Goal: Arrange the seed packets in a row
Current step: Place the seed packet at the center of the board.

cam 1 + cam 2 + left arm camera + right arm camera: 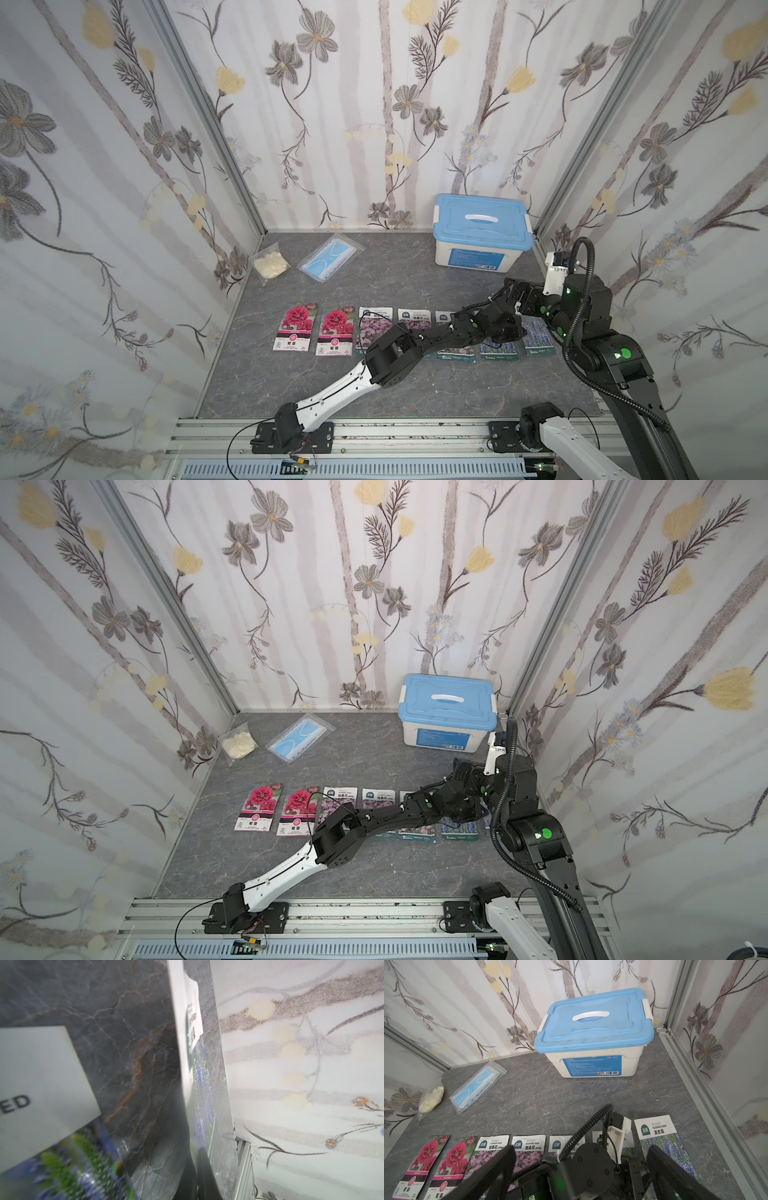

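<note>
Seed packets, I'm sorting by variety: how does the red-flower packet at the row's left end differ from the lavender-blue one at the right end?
The rectangular red-flower packet shows big red-pink blooms; the rectangular lavender-blue packet shows slim purple-blue spikes. The red-flower packet's white label is at its near end, below a pink band; the lavender-blue packet's is at its far end. The red-flower packet lies flat, face up; the lavender-blue one is tilted up at the left gripper's fingers.

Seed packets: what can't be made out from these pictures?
Both top views: the black left arm crosses the third to sixth flat flower-photo packets, hiding parts of each.
Left wrist view: a lavender-blue packet is blurred, cut off by the edge.
Right wrist view: the black left gripper hides most of the sixth packet.
</note>
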`<control>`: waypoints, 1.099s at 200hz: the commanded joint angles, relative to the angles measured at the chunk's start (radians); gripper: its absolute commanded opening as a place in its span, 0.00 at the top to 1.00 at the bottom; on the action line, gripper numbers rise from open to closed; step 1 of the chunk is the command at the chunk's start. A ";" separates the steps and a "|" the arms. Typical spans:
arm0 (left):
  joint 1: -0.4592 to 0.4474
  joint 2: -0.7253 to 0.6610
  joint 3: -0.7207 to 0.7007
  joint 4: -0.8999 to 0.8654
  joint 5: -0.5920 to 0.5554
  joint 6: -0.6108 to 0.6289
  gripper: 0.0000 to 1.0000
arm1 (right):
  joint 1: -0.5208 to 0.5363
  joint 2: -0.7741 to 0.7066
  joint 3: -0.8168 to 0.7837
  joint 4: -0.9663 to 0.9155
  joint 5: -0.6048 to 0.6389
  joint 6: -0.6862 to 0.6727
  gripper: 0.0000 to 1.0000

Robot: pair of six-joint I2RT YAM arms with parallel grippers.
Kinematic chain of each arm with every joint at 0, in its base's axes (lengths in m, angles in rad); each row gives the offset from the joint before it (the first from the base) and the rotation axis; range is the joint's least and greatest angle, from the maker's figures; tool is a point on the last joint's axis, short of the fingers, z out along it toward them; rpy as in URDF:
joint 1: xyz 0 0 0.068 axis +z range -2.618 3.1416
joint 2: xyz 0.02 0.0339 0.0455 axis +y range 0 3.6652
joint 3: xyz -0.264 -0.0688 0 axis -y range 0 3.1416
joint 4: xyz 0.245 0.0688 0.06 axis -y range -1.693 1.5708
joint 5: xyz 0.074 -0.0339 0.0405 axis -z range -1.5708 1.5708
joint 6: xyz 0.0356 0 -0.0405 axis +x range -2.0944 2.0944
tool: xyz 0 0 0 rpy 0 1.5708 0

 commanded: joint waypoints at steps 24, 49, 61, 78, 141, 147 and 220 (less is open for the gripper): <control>0.008 0.007 0.031 -0.042 0.023 0.001 0.71 | 0.001 -0.004 -0.003 0.047 -0.012 0.001 0.00; 0.009 0.001 0.031 -0.043 0.031 0.002 0.64 | 0.000 -0.001 -0.004 0.048 -0.007 0.003 0.00; 0.010 -0.005 0.029 -0.041 0.032 0.005 0.58 | 0.001 0.001 -0.005 0.049 -0.005 0.004 0.00; 0.010 -0.015 0.031 -0.034 0.039 0.016 0.48 | -0.001 0.002 0.001 0.048 -0.003 0.008 0.00; 0.019 -0.045 0.038 -0.037 0.088 0.054 0.15 | -0.018 0.015 0.012 0.047 -0.012 0.017 0.00; 0.018 -0.044 0.042 -0.036 0.092 0.054 0.15 | -0.019 0.016 0.013 0.047 -0.012 0.017 0.00; 0.017 0.017 0.143 -0.094 0.110 0.048 0.16 | -0.034 0.022 0.026 0.041 -0.019 0.015 0.00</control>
